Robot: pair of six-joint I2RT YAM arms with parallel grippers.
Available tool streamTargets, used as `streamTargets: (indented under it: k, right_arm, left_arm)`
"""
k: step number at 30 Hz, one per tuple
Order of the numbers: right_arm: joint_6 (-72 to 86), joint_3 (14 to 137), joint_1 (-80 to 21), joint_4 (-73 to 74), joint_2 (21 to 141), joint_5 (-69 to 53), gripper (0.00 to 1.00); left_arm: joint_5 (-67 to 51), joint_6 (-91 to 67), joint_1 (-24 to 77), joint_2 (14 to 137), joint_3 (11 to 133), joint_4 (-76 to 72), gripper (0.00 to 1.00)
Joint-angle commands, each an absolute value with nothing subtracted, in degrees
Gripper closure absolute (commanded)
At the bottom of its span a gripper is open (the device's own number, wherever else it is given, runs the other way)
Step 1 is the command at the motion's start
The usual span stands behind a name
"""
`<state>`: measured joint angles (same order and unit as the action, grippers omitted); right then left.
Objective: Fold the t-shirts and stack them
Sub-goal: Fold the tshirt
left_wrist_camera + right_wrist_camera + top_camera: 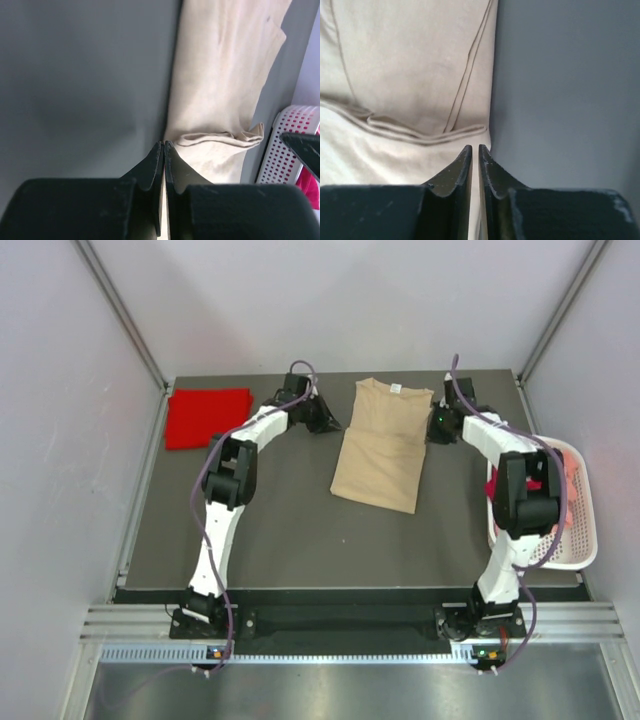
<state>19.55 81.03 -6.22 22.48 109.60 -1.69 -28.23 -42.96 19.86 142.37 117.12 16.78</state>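
Outstretched arms, left claw (pixel 335 426) and right claw (pixel 432 430) flanking tan t-shirt (pixel 385 450)

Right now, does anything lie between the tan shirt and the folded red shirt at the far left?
Only the robot's own left arm: its gripper sits at the left edge of the tan shirt, on the line toward the red shirt. No loose object shows on the table between them.

**Grey table, white basket, pale walls**

A dark grey tabletop (pixel 300 530) fills the floor of the enclosure, with pale walls (pixel 60 460) on either side. A white slotted plastic basket (pixel 583 540) sits at its right edge. An aluminium rail (pixel 340 625) runs along the near side.
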Motion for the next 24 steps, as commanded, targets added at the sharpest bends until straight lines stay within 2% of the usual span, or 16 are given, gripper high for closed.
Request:
streamTargets:
  k: [1, 7, 13, 18, 24]
  right_arm:
    - [18.9, 80.86, -6.06, 25.03, 102.58, -3.68, 0.88]
    - [19.69, 74.28, -7.47, 25.58, 98.88, -11.86, 0.87]
    - [20.3, 68.03, -8.17, 17.85, 100.8, -21.26, 0.82]
    - [17.75, 77.07, -7.21, 14.25, 110.8, -34.08, 0.81]
    - [21.0, 82.0, -4.66, 11.08, 118.98, -37.79, 0.87]
  left_arm:
    - [-28.83, -41.5, 18.37, 140.19, 119.97, 16.69, 0.94]
    - [-26.11, -33.42, 19.77, 131.06, 112.61, 25.3, 0.9]
    - [-29.78, -31.2, 20.92, 119.72, 90.38, 17.87, 0.87]
    - [-31.9, -29.1, 23.28, 117.07, 86.84, 18.37, 0.88]
    - [-31.02, -29.79, 25.49, 114.43, 81.57, 15.3, 0.88]
